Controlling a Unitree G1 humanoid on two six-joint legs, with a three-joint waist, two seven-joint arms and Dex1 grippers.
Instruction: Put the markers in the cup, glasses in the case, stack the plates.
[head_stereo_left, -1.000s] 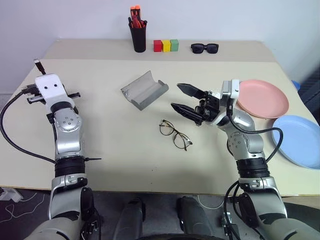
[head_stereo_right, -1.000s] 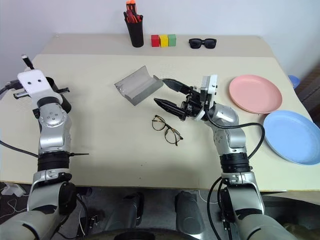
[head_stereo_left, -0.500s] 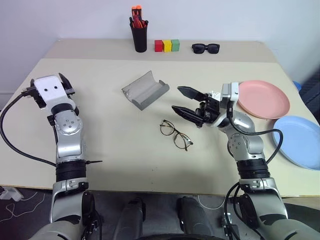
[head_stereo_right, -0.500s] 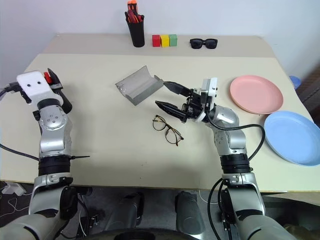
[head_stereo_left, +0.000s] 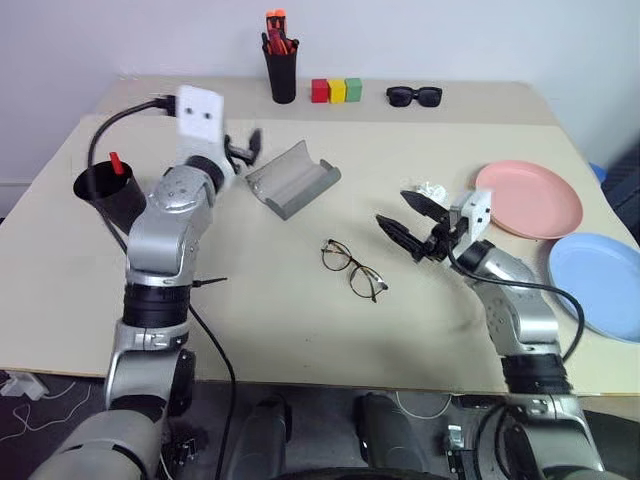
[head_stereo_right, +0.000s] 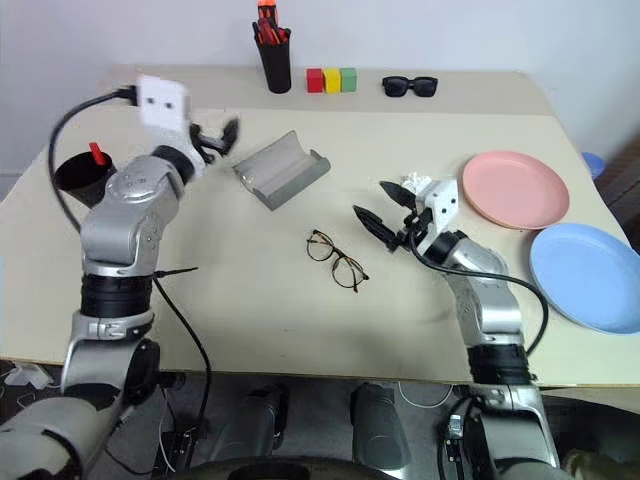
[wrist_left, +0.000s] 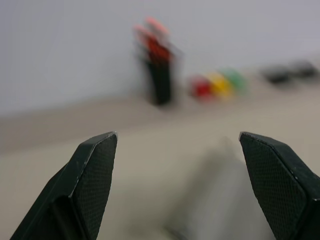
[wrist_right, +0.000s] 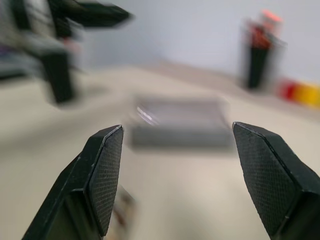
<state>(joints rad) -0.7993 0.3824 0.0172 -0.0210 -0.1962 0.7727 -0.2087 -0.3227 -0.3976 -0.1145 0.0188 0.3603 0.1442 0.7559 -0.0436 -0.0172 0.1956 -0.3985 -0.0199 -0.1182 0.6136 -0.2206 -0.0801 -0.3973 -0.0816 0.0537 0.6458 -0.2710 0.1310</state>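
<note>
The black cup stands at the table's left edge with a red marker sticking out of it. My left gripper is open and empty, raised between the cup and the grey case, which lies open with its hollow up. The wire-rimmed glasses lie on the table in front of the case. To their right my right gripper is open and empty, pointing towards the case. The pink plate and the blue plate lie side by side at the right, apart.
A black pen holder with orange-capped pens, three coloured blocks and black sunglasses stand along the far edge. A black cable loops from my left wrist above the cup. The blue plate reaches the table's right edge.
My left gripper opened over the cup, then swung right and up towards the case, uncovering the cup with the red marker in it. My right gripper drew back right and lower, still open.
</note>
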